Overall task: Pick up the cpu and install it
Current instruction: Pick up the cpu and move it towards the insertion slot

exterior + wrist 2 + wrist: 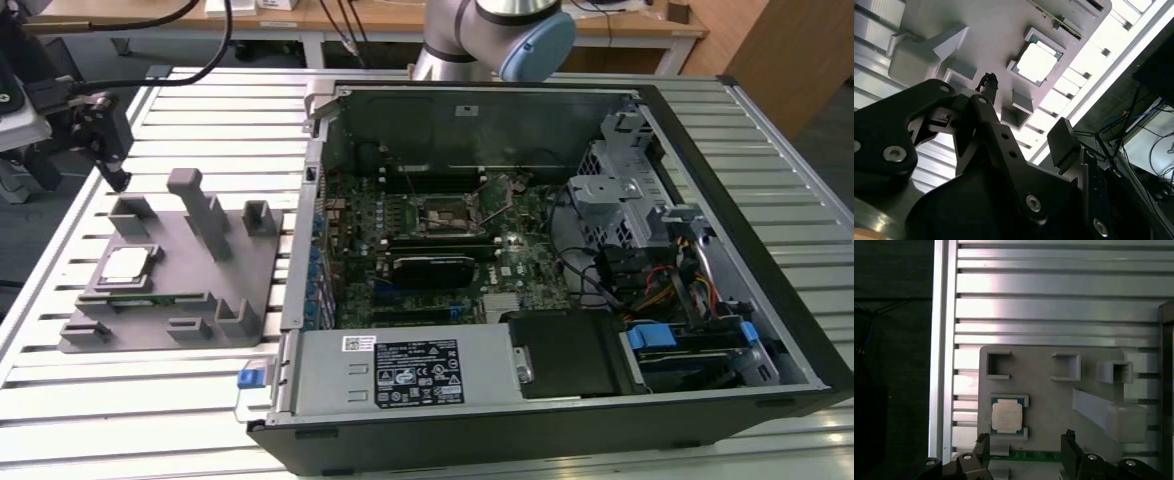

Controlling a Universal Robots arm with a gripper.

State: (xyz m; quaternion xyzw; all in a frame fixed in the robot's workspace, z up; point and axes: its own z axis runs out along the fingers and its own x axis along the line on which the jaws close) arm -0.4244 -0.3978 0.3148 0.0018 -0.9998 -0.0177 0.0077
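Note:
The cpu [127, 263] is a small square chip with a pale metal top. It lies flat in a pocket of the grey fixture [174, 300] at the exterior view's left, outside the computer case. In both wrist views the cpu [1006, 416] [1036, 62] sits untouched in its recess. My gripper [114, 172] hangs above the table beyond the fixture's far end, apart from the chip. Its black fingers [1069, 452] stand wide apart, so the gripper [1025, 451] is open and holds nothing. The motherboard's socket [447, 213] lies inside the open case.
The open computer case [694, 110] takes up the table's middle and the exterior view's right, with drive cages, cables and a power supply [400, 372] inside. A tall grey post rises from the fixture near the chip. Slatted aluminium table [1054, 300] surrounds the fixture.

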